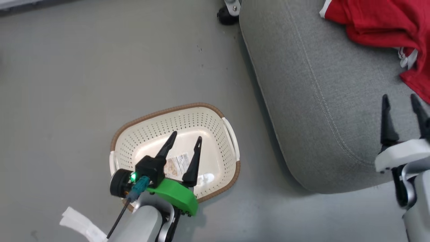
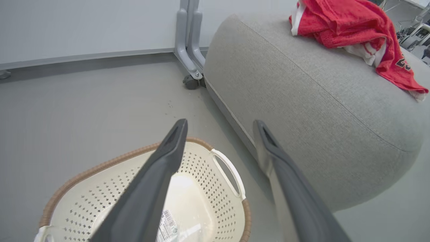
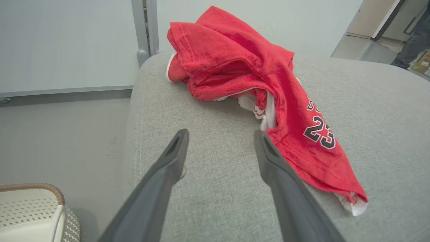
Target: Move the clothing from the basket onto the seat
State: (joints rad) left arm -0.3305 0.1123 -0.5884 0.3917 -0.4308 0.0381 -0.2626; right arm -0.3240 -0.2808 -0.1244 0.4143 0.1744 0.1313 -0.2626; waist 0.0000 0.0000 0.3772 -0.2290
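A smooth grey floor (image 1: 67, 67) takes the left half of the head view, and in the left wrist view a pale wall (image 2: 84, 27) borders it at the top. At the lower centre-left of the head view the basket (image 1: 215, 112) stands on this floor. The left end effector (image 1: 186, 135) hangs over the inside of the basket, its two dark fingers spread apart and holding nothing. Between them, on the basket's bottom, is a sticker (image 1: 178, 164) with a barcode; its print is too small to read. At the top centre a black caster (image 1: 226, 15) stands just beside the seat (image 1: 302, 117), which takes the right half of the frame. The clothing (image 1: 379, 23) lies crumpled on the seat in the upper right corner. In the right wrist view the number 23 (image 3: 319, 132) can be read on it. The right end effector (image 1: 399, 97) is at the right edge, over the seat, with its fingers parted and empty. The clothing's lower edge lies near its right fingertip.
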